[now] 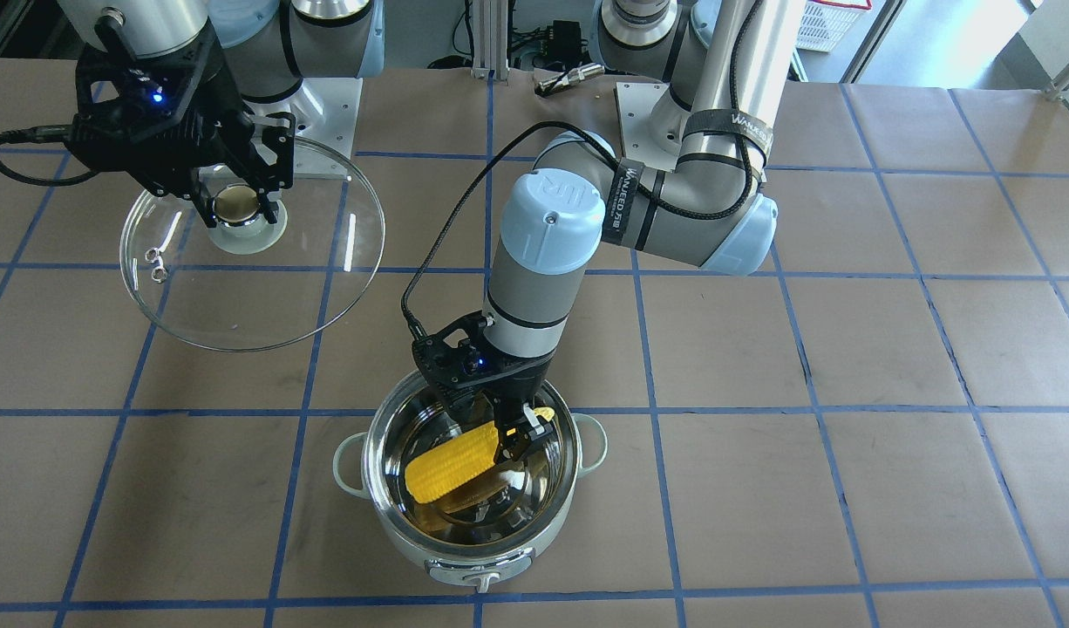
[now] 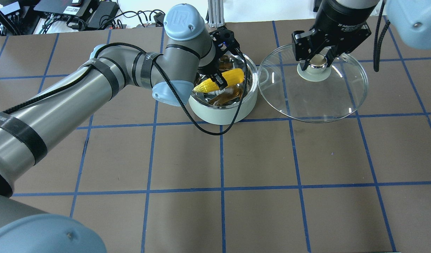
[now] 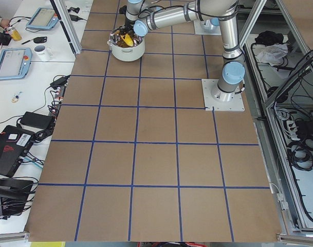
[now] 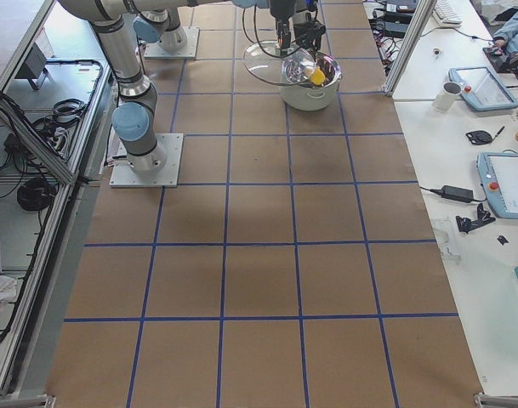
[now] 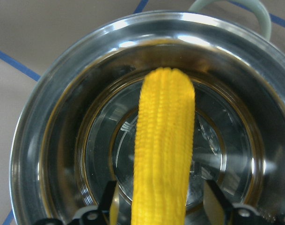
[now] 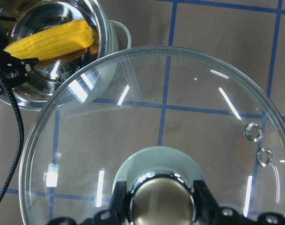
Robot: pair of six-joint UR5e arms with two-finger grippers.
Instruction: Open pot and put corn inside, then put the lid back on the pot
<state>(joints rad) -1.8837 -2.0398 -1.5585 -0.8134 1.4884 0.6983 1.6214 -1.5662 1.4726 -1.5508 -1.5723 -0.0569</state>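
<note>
The mint-green pot [image 1: 473, 558] stands open, its steel inside showing. The yellow corn [image 1: 452, 462] lies slanted inside it, pointed end toward my left arm. My left gripper [image 1: 521, 436] reaches into the pot over the corn's pointed end. In the left wrist view the fingers [image 5: 109, 201] stand either side of the corn [image 5: 163, 140] with a gap on both sides, so the gripper [image 5: 161, 201] is open. My right gripper [image 1: 238, 205] is shut on the knob of the glass lid [image 1: 264, 288] and holds it tilted above the table beside the pot.
The left arm's black cable [image 2: 201, 126] loops over the pot's wall [image 2: 222, 112]. The lid's rim [image 2: 263, 77] hangs close to the pot's edge. Brown table with blue grid lines; an operator bench with tablets and a mug [image 4: 450, 93] lies along its front side.
</note>
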